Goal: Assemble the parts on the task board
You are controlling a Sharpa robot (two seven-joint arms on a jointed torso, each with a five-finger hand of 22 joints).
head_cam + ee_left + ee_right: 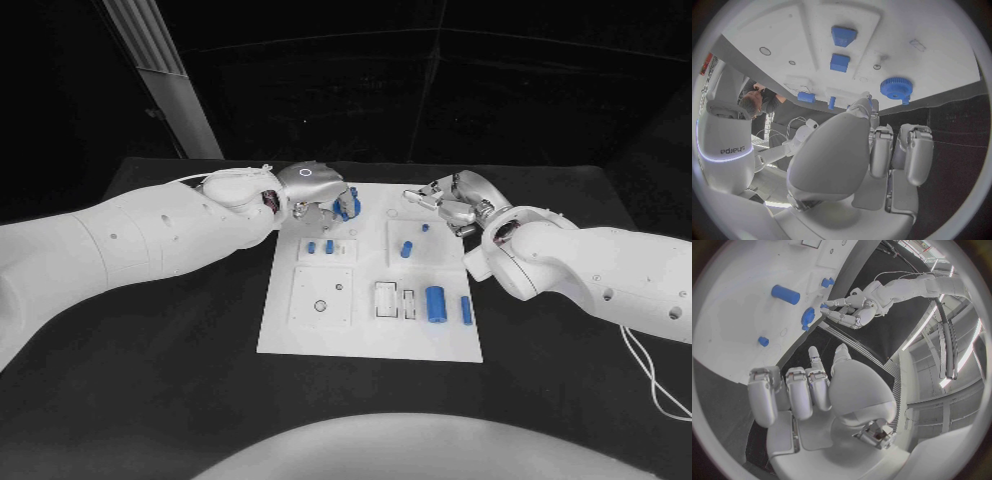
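Silver fingers of the left hand (307,188) are seen at the far left corner of the task board (368,345), beside a blue gear (345,206). From the head view the gear appears to lie right at the fingertips, yet in the left wrist view the blue gear (895,88) sits on the board just beyond the hand (879,150), whose thumb and forefinger meet at the tips with a bit of blue visible between them. Whether the gear is being touched, pressed or pinched cannot be told.

The right hand (454,203) is held over the far right edge of the board. Its fingers (795,390) are curled loosely, apart from the surface, and no part is seen in them; it is judged to be empty.

Outward from the hands, several parts are spread over the board. Two small blue pieces (319,246) stand in the block just nearer than the gear, a short blue peg (408,249) is seen in the block on the right side, and two longer blue cylinders (449,303) lie in the near right area beside a slotted white holder (388,299). A square plate with a ring and small holes (323,295) appears unfilled.

The task is judged to be partway through: some pieces look seated, the gear is being dealt with, and the lying cylinders and open holes suggest that work remains.
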